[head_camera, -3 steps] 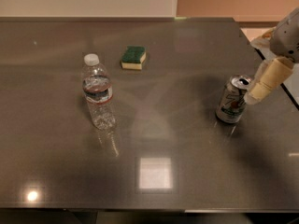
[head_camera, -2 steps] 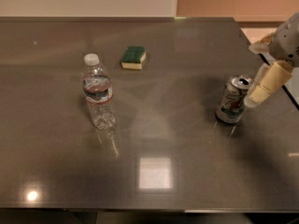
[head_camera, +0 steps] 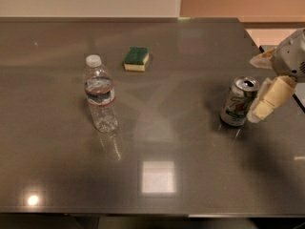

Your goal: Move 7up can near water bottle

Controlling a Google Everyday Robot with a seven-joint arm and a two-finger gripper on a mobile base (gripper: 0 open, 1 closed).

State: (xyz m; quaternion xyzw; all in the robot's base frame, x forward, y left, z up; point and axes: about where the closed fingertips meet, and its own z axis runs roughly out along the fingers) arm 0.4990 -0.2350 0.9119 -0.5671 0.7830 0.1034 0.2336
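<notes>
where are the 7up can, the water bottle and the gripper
silver-white aluminium 7up can with green lettering [head_camera: 237,105], camera view, on its side
clear ribbed plastic water bottle with white cap [head_camera: 100,92], camera view, on its label
cream gripper [head_camera: 267,95], camera view, right of the can, on its tip end

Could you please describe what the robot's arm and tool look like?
The tool, at the right edge beside the 7up can, is pale cream and blocky. Behind it, the wrist housing is rounded and light grey. No cables or markings show.
</notes>
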